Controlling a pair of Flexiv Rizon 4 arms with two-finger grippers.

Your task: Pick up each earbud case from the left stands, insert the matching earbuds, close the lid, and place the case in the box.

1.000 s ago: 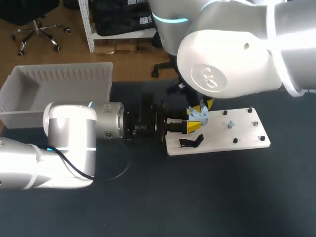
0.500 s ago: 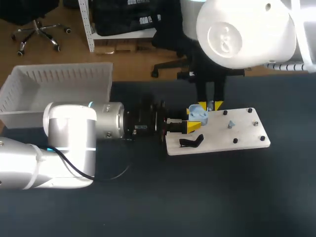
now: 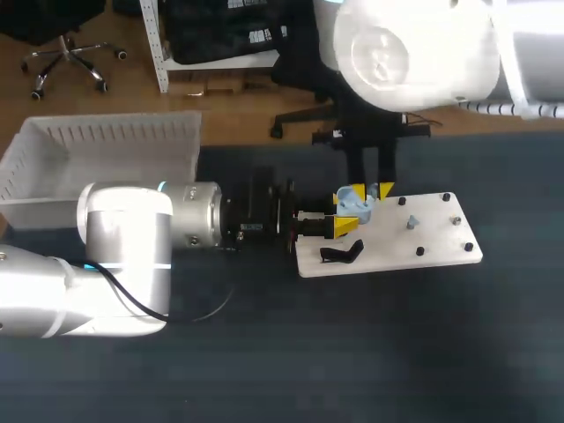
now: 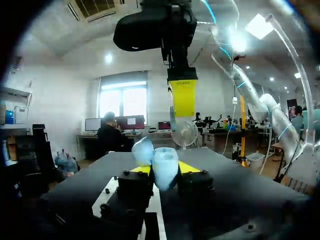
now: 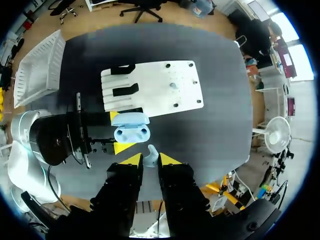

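My left gripper (image 3: 344,211) holds a light blue earbud case (image 3: 354,204) at the left end of the white board (image 3: 414,251). In the left wrist view the case (image 4: 164,166) sits between the yellow tips with its lid open. My right gripper (image 3: 379,190) hangs straight down just behind the case. From the right wrist view, it (image 5: 150,159) is shut on a small light blue earbud (image 5: 151,151), above the open case (image 5: 131,127). Another light blue earbud (image 3: 411,222) stands on the board.
A black stand (image 3: 342,254) lies at the board's near left corner, and a second black stand (image 5: 119,70) shows in the right wrist view. A white bin (image 3: 97,163) stands at the table's far left. Small black pegs dot the board's right half.
My right arm has turned its gripper near the case, and its fingers now hang upright behind it. The left arm and the case have stayed still.
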